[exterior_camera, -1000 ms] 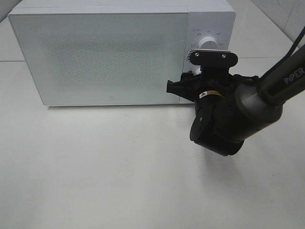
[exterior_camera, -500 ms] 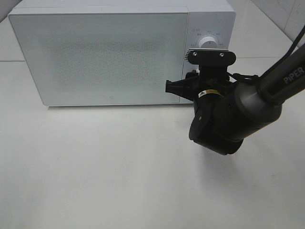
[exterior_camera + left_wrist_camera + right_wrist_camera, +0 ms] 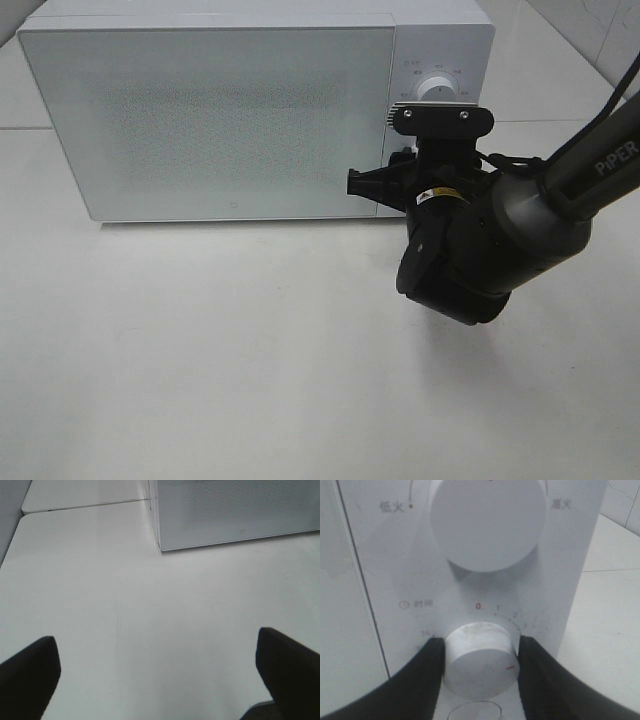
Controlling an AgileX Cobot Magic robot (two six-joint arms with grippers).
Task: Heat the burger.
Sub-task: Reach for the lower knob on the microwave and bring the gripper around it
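Now, right hand (image 3: 481, 666): clamped on the timer knob (image 3: 479, 652), one finger pressed to each side.
Left hand (image 3: 157, 662): fingers wide apart, nothing between them, tabletop (image 3: 150, 605) beneath.
Microwave (image 3: 220, 110): door shut, straight ahead of the right hand, farther ahead of the left.
Burger: hidden in every view; cannot tell where it is.

Bright, even overhead light, soft arm (image 3: 500, 240) shadow, slightly blurry wrist close-ups
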